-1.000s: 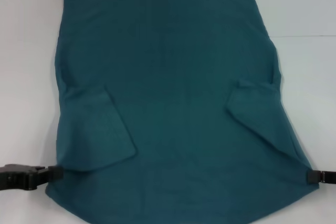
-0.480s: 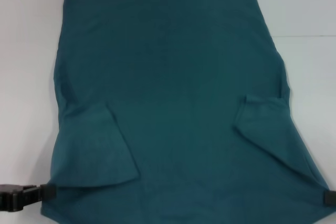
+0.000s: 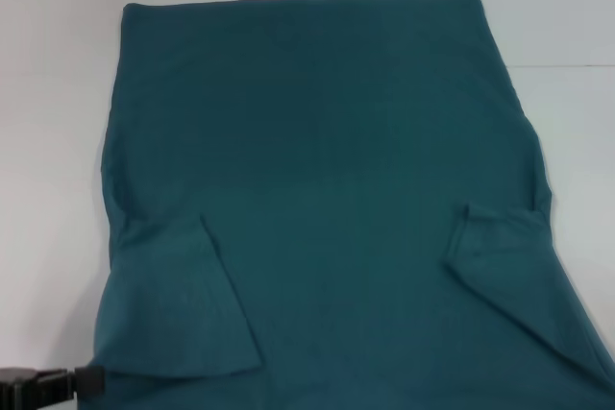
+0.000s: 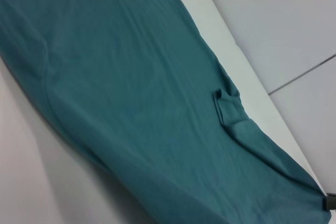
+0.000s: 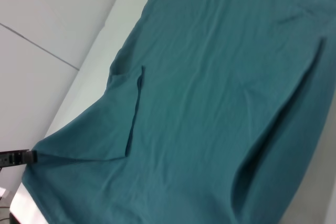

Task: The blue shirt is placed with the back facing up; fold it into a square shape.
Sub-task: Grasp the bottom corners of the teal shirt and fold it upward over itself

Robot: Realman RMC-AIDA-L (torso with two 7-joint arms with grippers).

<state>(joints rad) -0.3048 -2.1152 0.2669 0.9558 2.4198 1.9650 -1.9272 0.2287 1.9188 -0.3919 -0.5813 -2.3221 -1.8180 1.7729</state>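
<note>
One blue shirt (image 3: 327, 189), lengthwise front-to-back

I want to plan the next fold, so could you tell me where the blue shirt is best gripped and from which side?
Probably at the two near corners of the blue shirt, coming in low from its outer left and right sides. Both sleeves are already folded inward, so those side edges are straight and free of the white table. The left gripper is already at the near left corner.

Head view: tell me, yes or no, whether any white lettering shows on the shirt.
No, the blue shirt shows only plain teal fabric, with both sleeves folded in over it.
</note>
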